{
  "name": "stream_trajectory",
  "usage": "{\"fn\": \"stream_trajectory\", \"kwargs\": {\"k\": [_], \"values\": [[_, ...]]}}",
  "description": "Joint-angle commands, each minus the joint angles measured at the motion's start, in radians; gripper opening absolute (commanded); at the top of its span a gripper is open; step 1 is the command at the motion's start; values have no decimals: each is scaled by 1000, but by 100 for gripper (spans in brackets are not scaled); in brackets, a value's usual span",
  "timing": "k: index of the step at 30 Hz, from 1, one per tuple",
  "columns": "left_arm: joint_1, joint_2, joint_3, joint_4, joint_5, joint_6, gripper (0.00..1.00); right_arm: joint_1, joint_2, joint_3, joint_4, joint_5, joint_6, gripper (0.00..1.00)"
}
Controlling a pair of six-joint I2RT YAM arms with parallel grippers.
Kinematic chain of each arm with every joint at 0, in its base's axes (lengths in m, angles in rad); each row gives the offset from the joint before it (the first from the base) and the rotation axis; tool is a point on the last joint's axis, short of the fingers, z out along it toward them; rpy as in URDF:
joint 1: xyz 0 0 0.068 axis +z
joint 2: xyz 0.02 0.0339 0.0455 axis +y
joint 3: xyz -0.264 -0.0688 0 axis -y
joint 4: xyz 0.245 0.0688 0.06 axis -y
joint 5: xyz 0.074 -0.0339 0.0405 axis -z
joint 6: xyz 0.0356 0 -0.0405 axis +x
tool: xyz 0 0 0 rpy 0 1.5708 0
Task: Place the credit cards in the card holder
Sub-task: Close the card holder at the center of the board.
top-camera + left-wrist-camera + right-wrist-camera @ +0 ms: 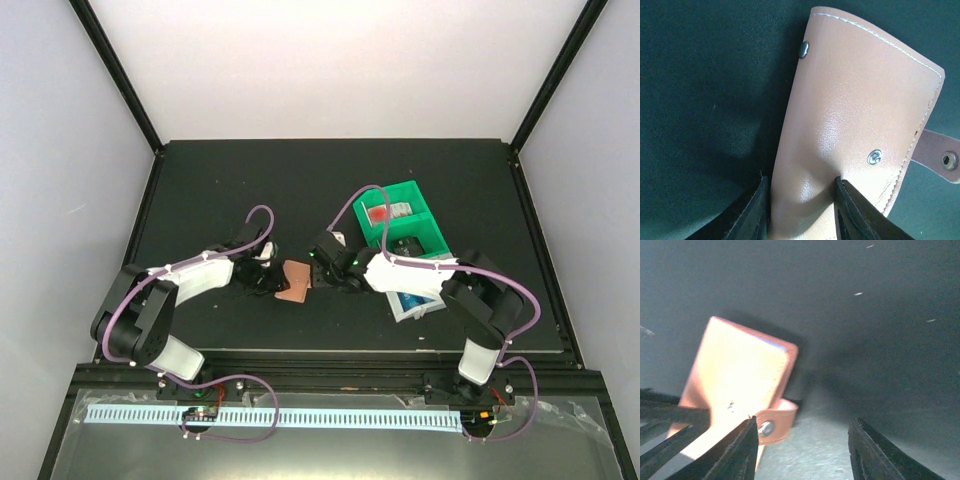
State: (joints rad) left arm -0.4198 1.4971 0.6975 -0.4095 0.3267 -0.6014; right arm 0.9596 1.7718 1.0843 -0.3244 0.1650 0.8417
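Note:
The salmon-pink card holder [295, 280] lies folded on the black table between my two grippers. My left gripper [802, 210] is shut on its near end, and the leather bulges between the fingers. Its snap tab [940, 150] sticks out to the right. My right gripper [805, 452] is open and empty just right of the card holder [740, 372]. Its left finger [737, 452] is next to the snap tab [776, 421]. A bright blue credit card [412, 303] lies in the white bin, partly hidden by my right arm.
A green bin [403, 192] with two compartments stands behind my right arm and holds a red item [378, 213]. The white bin [428, 309] sits in front of it. Black frame posts rise at the table's back corners.

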Motion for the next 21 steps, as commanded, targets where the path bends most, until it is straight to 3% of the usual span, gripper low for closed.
{"fn": "stream_trajectory", "kwargs": {"k": [1, 4, 9, 17, 21], "values": [[1, -1, -18, -1, 30, 11, 36, -1, -10, 9, 70, -177, -15, 54], [1, -12, -29, -5, 41, -4, 38, -1, -2, 30, 39, -165, -16, 56], [-11, -34, -55, 45, 152, -43, 52, 0, 25, 68, -58, -106, -29, 56], [-16, -70, -89, 176, 378, -42, 59, -1, 28, 97, -190, 66, -66, 54], [-15, -85, -128, 266, 450, -70, 59, -3, 7, 94, -180, 76, -127, 53]]}}
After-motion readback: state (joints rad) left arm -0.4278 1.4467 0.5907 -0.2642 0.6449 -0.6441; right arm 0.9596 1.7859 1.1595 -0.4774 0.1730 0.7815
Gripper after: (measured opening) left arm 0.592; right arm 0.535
